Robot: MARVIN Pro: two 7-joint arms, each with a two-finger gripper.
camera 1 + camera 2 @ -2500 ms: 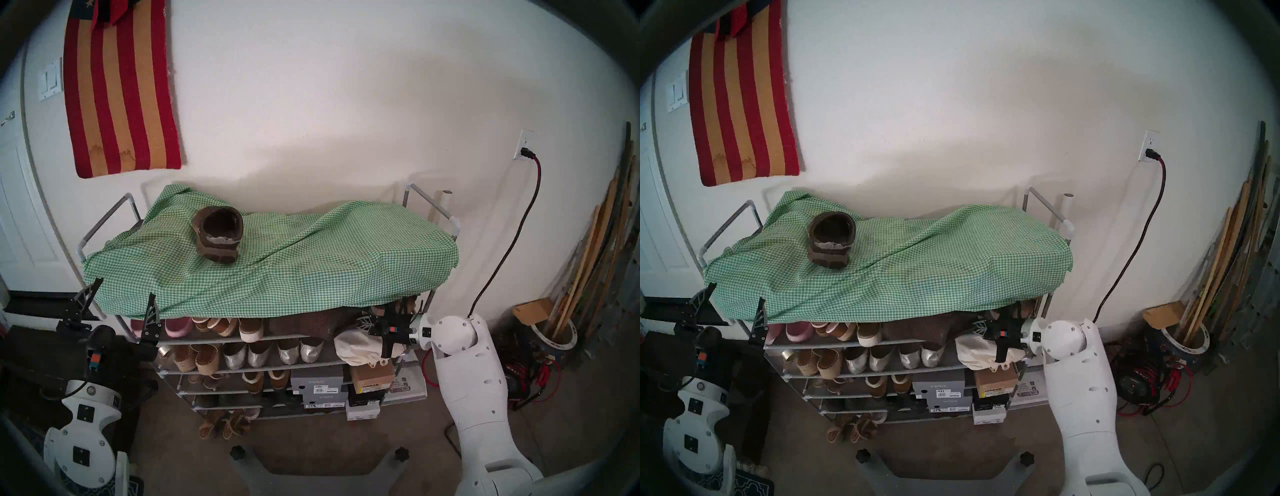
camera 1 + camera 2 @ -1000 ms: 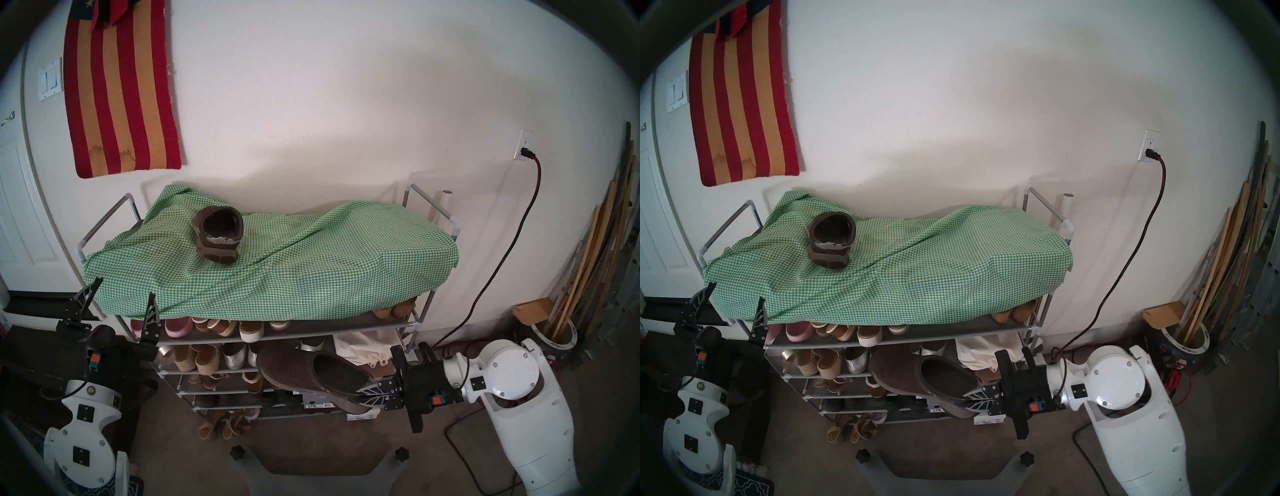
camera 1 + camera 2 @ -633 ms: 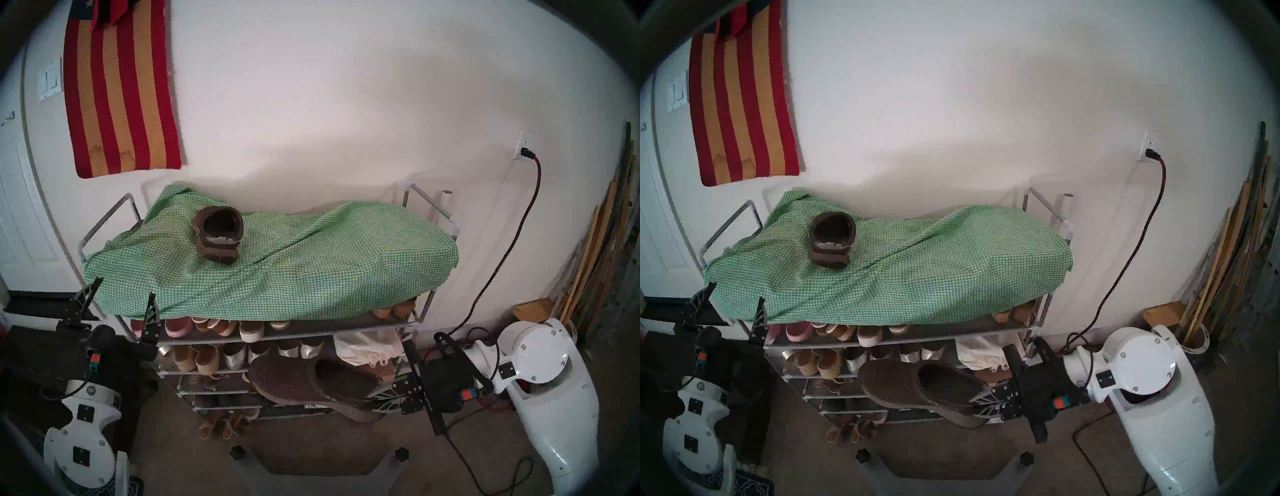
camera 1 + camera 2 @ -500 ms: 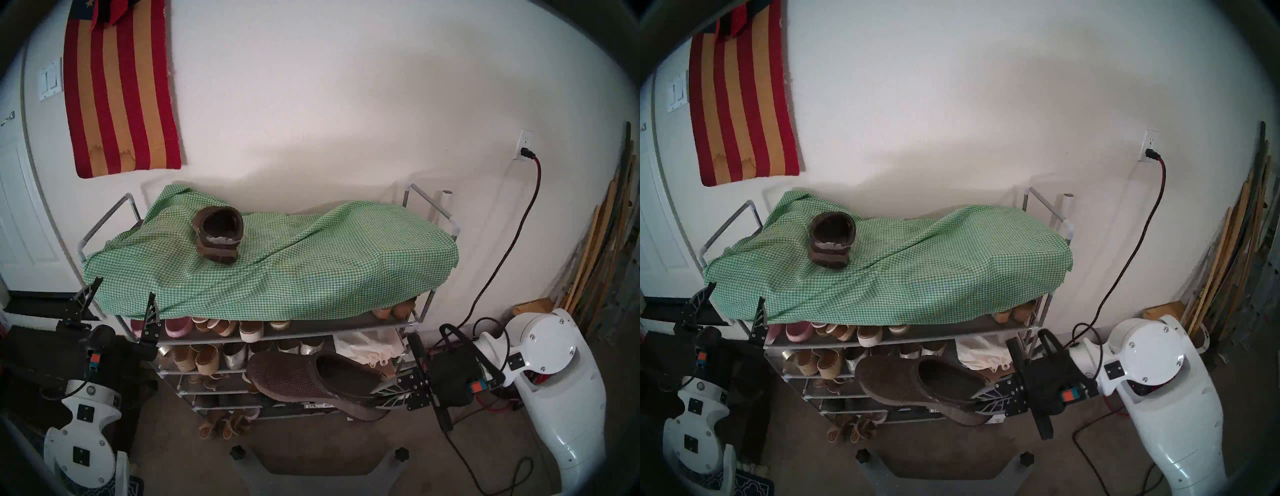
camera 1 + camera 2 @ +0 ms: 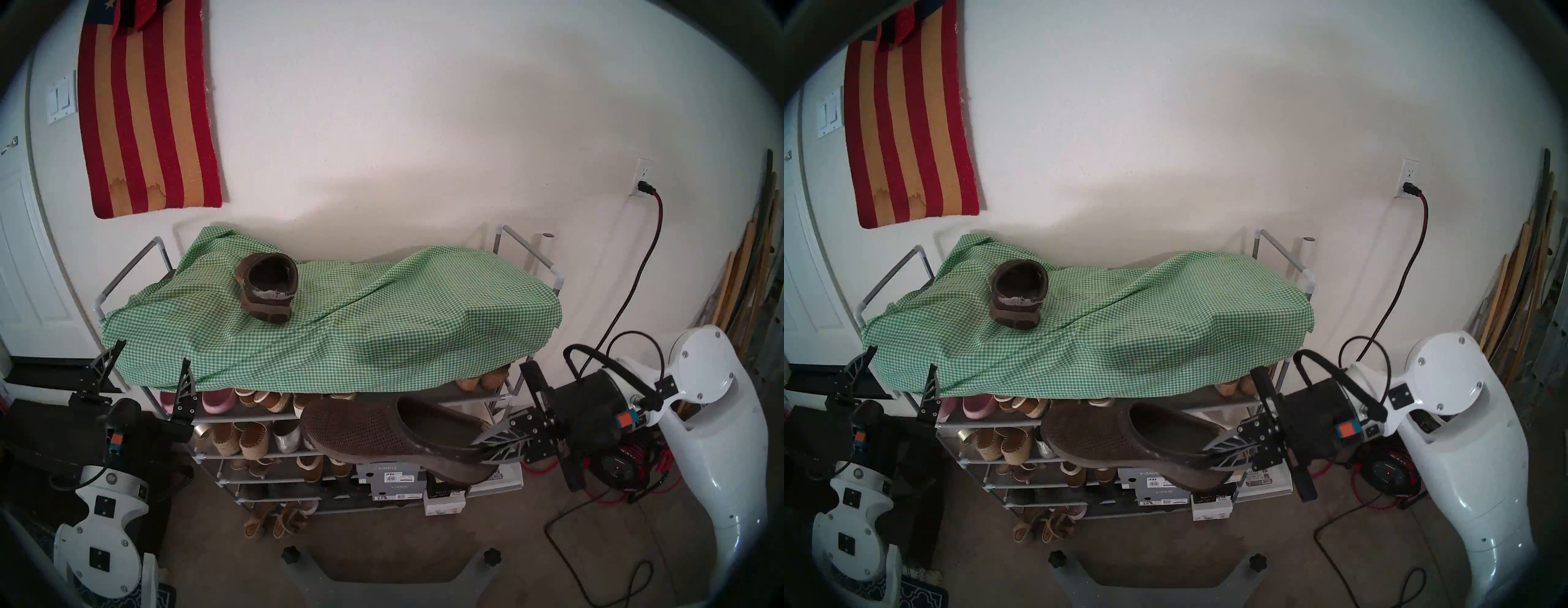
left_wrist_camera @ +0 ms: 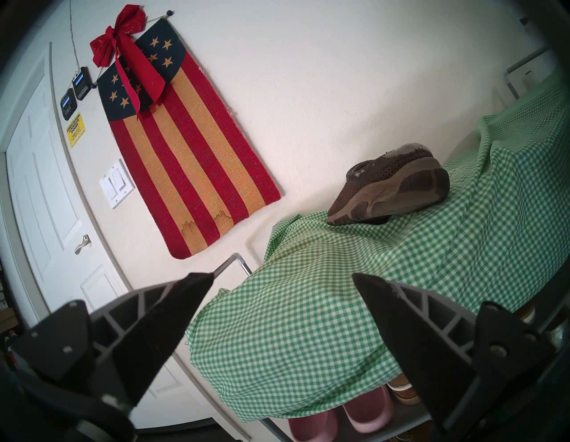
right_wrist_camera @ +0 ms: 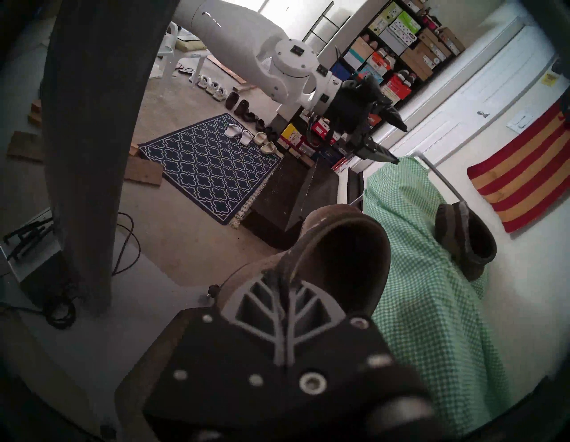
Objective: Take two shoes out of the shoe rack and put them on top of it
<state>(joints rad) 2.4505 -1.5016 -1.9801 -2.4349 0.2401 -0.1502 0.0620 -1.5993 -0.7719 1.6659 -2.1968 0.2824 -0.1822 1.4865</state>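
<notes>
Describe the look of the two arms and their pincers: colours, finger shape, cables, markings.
Both arms have glossy white shells with round screw-fastened joint caps and small black square plates. Each wrist carries a black block with an orange-and-teal tag. The left pincer and right pincer have black tapered fingers with grey ribbed lattice backs. Black cables loop over the right wrist.
</notes>
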